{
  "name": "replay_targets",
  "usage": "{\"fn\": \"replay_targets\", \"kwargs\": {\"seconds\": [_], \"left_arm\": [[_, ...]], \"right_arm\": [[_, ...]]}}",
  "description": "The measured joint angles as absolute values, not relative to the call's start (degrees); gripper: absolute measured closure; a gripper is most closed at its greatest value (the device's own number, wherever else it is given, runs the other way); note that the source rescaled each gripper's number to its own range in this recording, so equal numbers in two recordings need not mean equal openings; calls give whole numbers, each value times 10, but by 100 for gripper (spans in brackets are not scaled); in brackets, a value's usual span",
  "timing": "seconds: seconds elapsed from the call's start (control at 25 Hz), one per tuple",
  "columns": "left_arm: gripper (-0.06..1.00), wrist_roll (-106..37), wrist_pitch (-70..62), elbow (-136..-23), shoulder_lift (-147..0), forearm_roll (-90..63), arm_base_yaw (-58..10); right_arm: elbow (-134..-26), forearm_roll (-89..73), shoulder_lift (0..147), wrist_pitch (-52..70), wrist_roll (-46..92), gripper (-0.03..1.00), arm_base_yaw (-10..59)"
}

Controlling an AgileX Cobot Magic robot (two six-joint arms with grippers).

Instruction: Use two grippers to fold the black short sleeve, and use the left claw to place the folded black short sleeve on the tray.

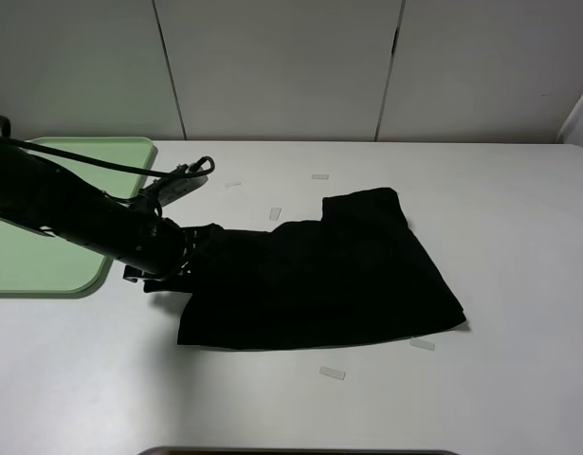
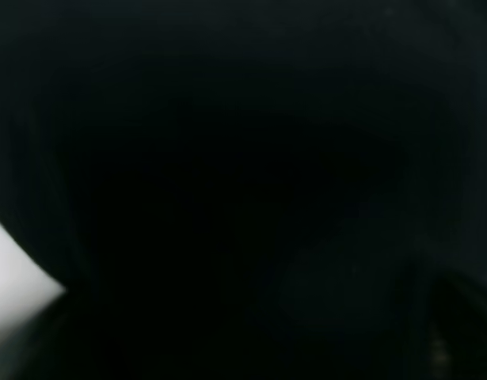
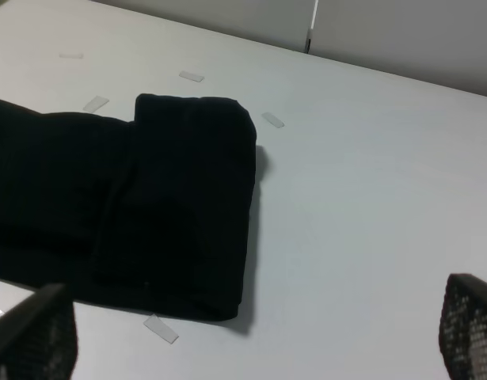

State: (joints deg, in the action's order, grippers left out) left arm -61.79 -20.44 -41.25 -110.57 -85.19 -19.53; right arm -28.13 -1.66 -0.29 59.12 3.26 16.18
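On surface (image 1: 500, 199): black short sleeve (image 1: 329, 280), folded flat, plain.
Left gripper (image 1: 187, 254) at its edge, gap cannot tell; right gripper (image 3: 251, 328) wide apart.

Your left fingers (image 1: 168, 278) meet the edge of the black short sleeve (image 1: 319, 275), which spreads away from them across the worktop (image 1: 519, 218). The tray (image 1: 45, 261) lies behind those fingers, under the arm, on the same worktop. Small tape strips (image 1: 333, 373) lie around the garment. Your right fingers (image 3: 469, 321) hang over the worktop with the garment's folded end ahead of them, apart.
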Motion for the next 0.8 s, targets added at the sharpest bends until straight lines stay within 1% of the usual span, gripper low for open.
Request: {"fn": "replay_targets", "kwargs": {"seconds": [0.08, 0.2, 0.28, 0.36, 0.48, 0.56, 0.8], "left_arm": [[37, -618, -200, -413, -1113, -856, -204], [74, -618, -193, -413, -1118, -855, -209], [87, -618, -192, -413, -1118, -853, -209], [92, -618, -192, -413, -1117, -839, -209], [93, -603, -197, -412, -1101, -787, -195], [93, -555, -209, -412, -1073, -721, -176], [93, -318, -248, -411, -976, -381, -104]], "right_arm": [[-281, -17, -3, 591, 33, -3, 162], [-281, -17, -3, 591, 33, -3, 162], [-281, -17, -3, 591, 33, -3, 162], [-281, -17, -3, 591, 33, -3, 162], [-281, -17, -3, 591, 33, -3, 162], [-281, -17, -3, 591, 33, -3, 162], [-281, -17, -3, 591, 33, -3, 162]]}}
